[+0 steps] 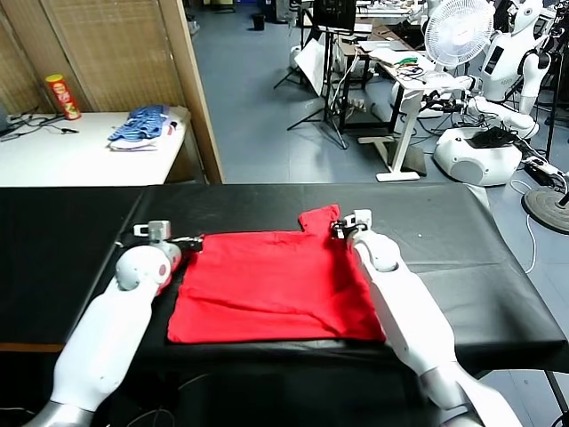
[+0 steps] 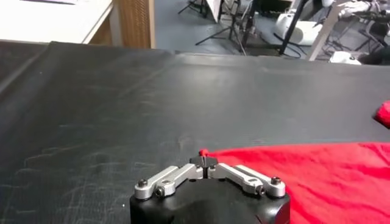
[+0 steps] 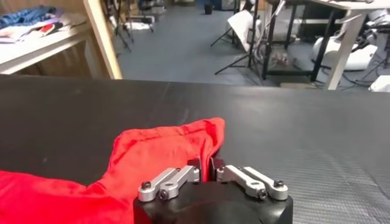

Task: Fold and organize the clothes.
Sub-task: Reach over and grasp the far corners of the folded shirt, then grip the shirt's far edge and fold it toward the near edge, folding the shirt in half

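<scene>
Head view: a red T-shirt [image 1: 271,285] lies flat, plain side up, on a black table [image 1: 71,240], near the middle of its front half. One sleeve sticks up at the far right corner of the shirt. Two white robot arms reach forward from the bottom of the scene, one on each side of the shirt.

The left gripper [image 1: 197,240] sits at the shirt's far left corner. In the left wrist view, its fingers are drawn together [image 2: 205,163], pinching a small tip of red fabric at the shirt's edge, low against the table.

The right gripper [image 1: 339,230] sits at the far right corner, beside the sleeve. In the right wrist view, its fingers are narrow [image 3: 207,167] and clamped on a raised fold of the red cloth, which bunches up just ahead of them.

Behind the black table, to the left, a white table [image 1: 80,160] holds a folded blue-and-white pile [image 1: 140,126] and a red can [image 1: 63,96]. A wooden screen [image 1: 116,53] stands behind it. Farther back, to the right, are a white fan [image 1: 459,31], desks and other white robots on a grey floor.
</scene>
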`<state>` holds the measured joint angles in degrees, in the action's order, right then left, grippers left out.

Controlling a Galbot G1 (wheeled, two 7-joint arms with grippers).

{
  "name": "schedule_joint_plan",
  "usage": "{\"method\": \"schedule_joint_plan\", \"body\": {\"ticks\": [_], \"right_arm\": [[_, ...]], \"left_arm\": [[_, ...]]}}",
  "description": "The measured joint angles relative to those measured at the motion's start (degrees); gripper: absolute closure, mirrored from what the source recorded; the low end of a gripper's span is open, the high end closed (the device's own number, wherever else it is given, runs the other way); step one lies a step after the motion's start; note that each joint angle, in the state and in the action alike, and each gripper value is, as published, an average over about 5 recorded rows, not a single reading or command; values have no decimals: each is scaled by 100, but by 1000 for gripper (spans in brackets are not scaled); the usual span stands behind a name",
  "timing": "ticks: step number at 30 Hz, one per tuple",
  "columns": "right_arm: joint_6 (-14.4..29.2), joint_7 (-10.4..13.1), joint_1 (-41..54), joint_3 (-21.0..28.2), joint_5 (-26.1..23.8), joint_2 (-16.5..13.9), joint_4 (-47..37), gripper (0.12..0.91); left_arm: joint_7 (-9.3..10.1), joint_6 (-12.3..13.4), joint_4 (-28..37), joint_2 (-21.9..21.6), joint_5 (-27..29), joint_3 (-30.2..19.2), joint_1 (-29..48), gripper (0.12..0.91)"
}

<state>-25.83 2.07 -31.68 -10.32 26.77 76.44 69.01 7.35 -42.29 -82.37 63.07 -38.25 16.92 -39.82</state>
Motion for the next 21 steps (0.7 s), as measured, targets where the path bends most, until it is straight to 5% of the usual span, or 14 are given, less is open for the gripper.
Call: {"method": "schedule_joint_plan", "body": {"ticks": [11,21], "right_arm": [[-168,19,-625,-173,664,-721,1275,842],[-705,12,-1492,-433,1220,-1488,2595,842]], "left_arm": [[54,0,-592,-193,-249,223,3,904],[145,2,-1976,-939,-532,538,-1123,904]]}}
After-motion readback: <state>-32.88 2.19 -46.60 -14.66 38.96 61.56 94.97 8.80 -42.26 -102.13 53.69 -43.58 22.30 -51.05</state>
